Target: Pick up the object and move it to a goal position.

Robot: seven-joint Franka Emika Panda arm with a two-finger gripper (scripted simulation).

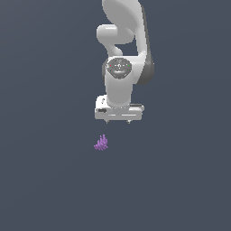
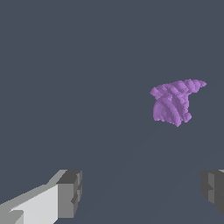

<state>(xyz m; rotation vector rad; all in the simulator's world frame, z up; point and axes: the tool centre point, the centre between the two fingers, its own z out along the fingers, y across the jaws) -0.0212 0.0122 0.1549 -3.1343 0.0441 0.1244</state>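
white panda arm (image 1: 121, 67) seen hanging from the top of the exterior view, wrist pointing down over a plain dark grey-blue floor (image 1: 45, 180). white two-finger gripper (image 1: 117, 122) noted at the lower end, fingers spread wide with nothing between them; grey finger pads (image 2: 70, 192) visible in the wrist view, set well apart with bare floor in the gap. tiny purple, spiky, irregular clump (image 1: 101, 143) found lying on the floor, below the gripper and slightly toward the exterior view's left, clearly apart from both fingertips. same clump (image 2: 174, 101) recorded in the wrist view as a ridged, lumpy mass with a pointed tip, off the line between the fingers and nearer one pad than the other. no contact between gripper and clump observed.
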